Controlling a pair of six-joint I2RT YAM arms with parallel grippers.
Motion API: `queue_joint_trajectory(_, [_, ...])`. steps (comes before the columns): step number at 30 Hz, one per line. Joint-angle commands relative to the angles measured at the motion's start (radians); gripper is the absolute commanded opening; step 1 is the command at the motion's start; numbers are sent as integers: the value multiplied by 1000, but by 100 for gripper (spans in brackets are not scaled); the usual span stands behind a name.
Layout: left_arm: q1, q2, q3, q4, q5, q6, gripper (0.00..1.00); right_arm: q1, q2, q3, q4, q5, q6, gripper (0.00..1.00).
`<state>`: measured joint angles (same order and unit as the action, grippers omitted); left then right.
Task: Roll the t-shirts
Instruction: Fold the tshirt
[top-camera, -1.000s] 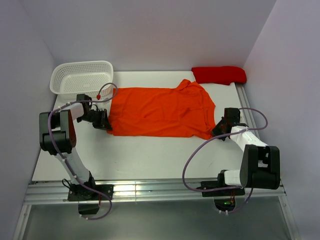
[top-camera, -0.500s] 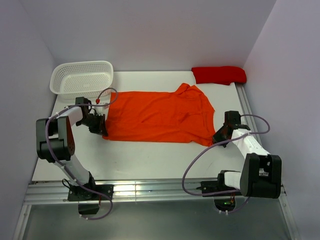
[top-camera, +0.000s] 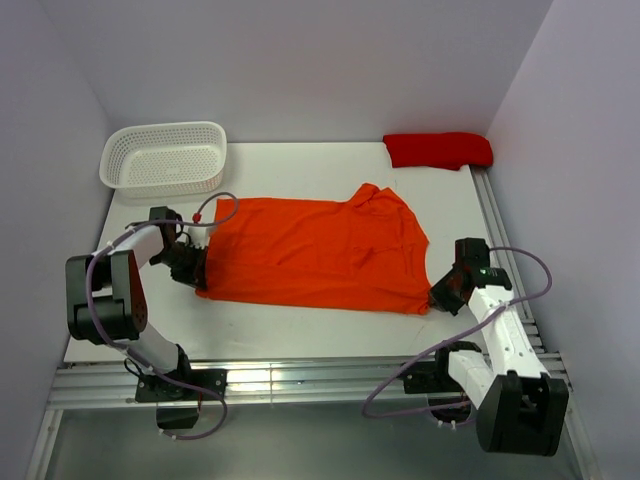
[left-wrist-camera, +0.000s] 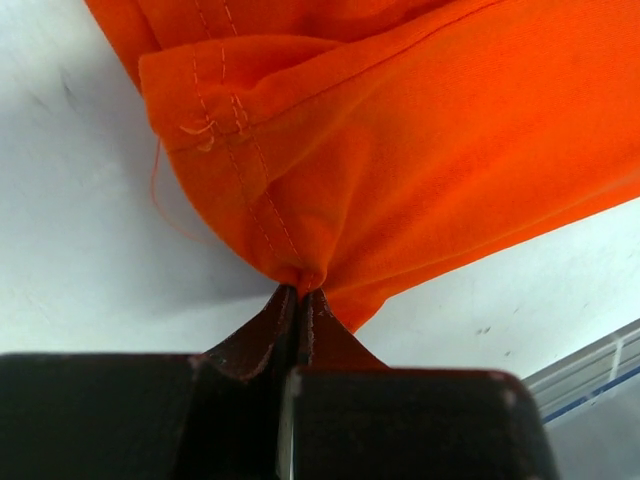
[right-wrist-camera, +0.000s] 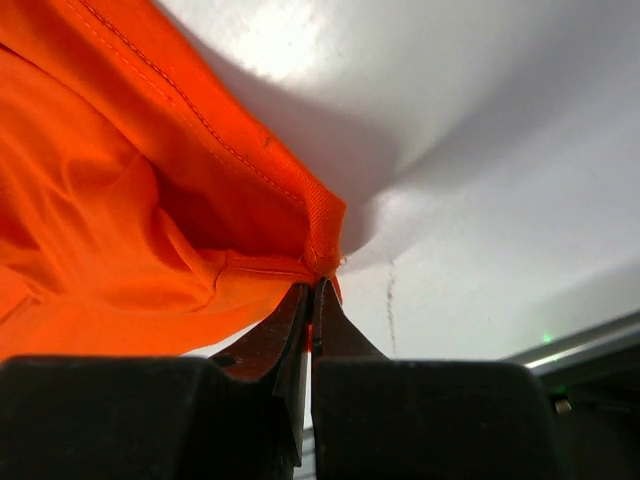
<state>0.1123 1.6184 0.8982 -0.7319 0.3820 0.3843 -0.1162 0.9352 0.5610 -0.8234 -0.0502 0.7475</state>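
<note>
Orange shirt (top-camera: 320, 255) lies spread flat in the middle of the tabletop (top-camera: 300, 322). Its long axis runs left to right, with the hem end toward the left arm and the collar and sleeves toward the right. It is held at both near corners. The left fingers (left-wrist-camera: 262, 335) are pressed together on a bunched bit of the stitched hem at the near-left corner. The right fingers (right-wrist-camera: 270, 335) are likewise closed, pinching a hemmed edge at the near-right corner.

From each pair the cloth fans out ahead, away from the arm bases and inward toward the other arm, so the near edge is strung between the two grips. Each arm sits at its own end, and neither is nearer the middle. With both grips on one edge, I judge the next move to be a shared one, since pulling or turning that edge unevenly would skew the cloth.

Red shirt (top-camera: 438, 150) lies bundled at the far-right corner, well apart. White basket (top-camera: 165, 186) stands at the far-left corner, near the hem end but not touching it.
</note>
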Motion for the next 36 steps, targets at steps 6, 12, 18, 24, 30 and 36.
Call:
queue_joint_trajectory(6, [9,-95,-62,-146,-107,97,0,-3,-111,33,-196,-2,16,0])
queue_joint_trajectory(12, [9,-95,-64,-166,-103,114,9,-2,-105,23,-220,-13,6,5])
queue_joint_trajectory(18, [12,-101,-44,-181,-80,131,49,0,-84,51,-203,-46,-17,29])
queue_joint_trajectory(24, [21,-106,19,-219,-66,153,63,0,-72,91,-217,-36,-31,47])
queue_joint_trajectory(30, [56,-86,100,-254,-71,183,67,0,-62,152,-180,-63,-45,51])
queue_joint_trajectory(36, [69,-26,290,-299,-52,168,67,0,17,287,-10,-139,-91,52])
